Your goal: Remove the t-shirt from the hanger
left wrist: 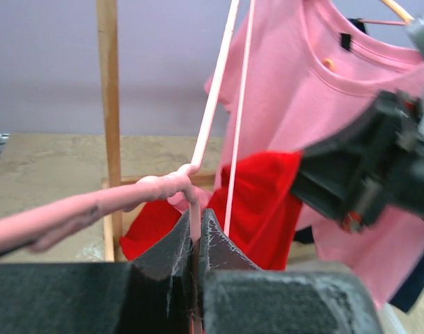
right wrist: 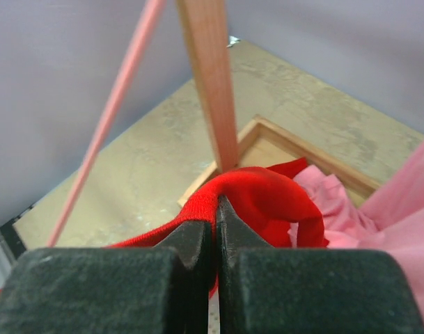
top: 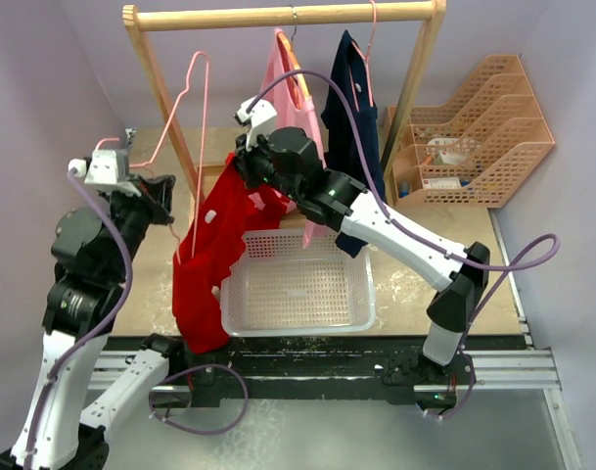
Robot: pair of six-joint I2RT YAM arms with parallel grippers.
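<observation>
Top external view: the red t-shirt [top: 205,269] hangs in a long drape at nine o'clock of the white basket [top: 298,328], its lower part overlapping the basket's left edge. Its top fold is clamped tight between the jaws of the right gripper [right wrist: 215,219]. At nine o'clock of the t-shirt, the left gripper [left wrist: 197,240] is pinched on the pink wire hanger [left wrist: 209,104], which rises toward one o'clock. Whether the t-shirt is still caught on the hanger cannot be told. A pink shirt [top: 283,73] and a navy shirt [top: 351,98] hang on the wooden rack [top: 278,15] at twelve o'clock.
</observation>
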